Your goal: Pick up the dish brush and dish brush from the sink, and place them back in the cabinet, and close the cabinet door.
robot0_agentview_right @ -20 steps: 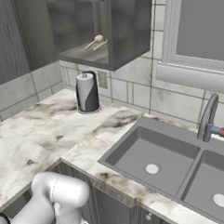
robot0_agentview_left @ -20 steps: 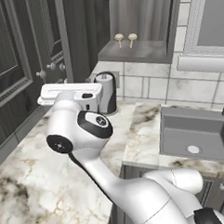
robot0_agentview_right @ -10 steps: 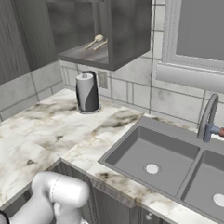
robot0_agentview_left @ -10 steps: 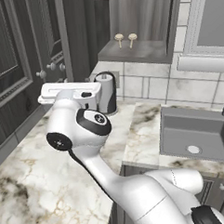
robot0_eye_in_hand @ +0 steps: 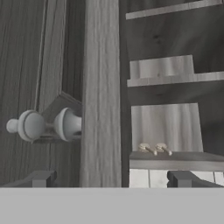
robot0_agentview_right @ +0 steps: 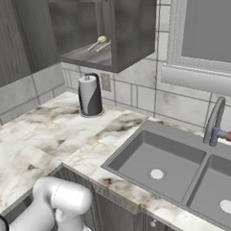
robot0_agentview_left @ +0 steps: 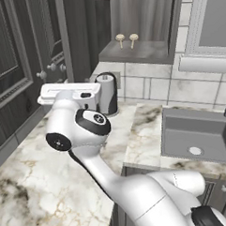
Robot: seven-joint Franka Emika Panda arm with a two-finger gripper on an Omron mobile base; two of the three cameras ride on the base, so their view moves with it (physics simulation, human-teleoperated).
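Note:
The two dish brushes (robot0_agentview_left: 120, 38) (robot0_agentview_left: 133, 37) lie side by side on the open cabinet's shelf (robot0_agentview_left: 144, 52), their round heads away from me. They also show in the right base view (robot0_agentview_right: 100, 41) and small in the hand view (robot0_eye_in_hand: 148, 148) (robot0_eye_in_hand: 162, 148). The cabinet door (robot0_eye_in_hand: 100, 87) stands open, edge-on to the hand, with its round knob (robot0_eye_in_hand: 30, 125) to the left. My gripper (robot0_eye_in_hand: 111, 178) is open and holds nothing, a short way in front of the door's edge. The sink (robot0_agentview_right: 133, 150) holds only its white drain.
A dark canister with a white roll (robot0_agentview_left: 107, 92) stands on the marble counter (robot0_agentview_left: 34, 184) below the cabinet, just right of my hand (robot0_agentview_left: 69, 91). A faucet (robot0_agentview_right: 214, 124) rises behind the basin. Tall dark panels (robot0_agentview_left: 9, 59) close off the left side.
The hand has crept very slightly; a bit of it now shows at the right base view's left edge. Brushes and door have not moved.

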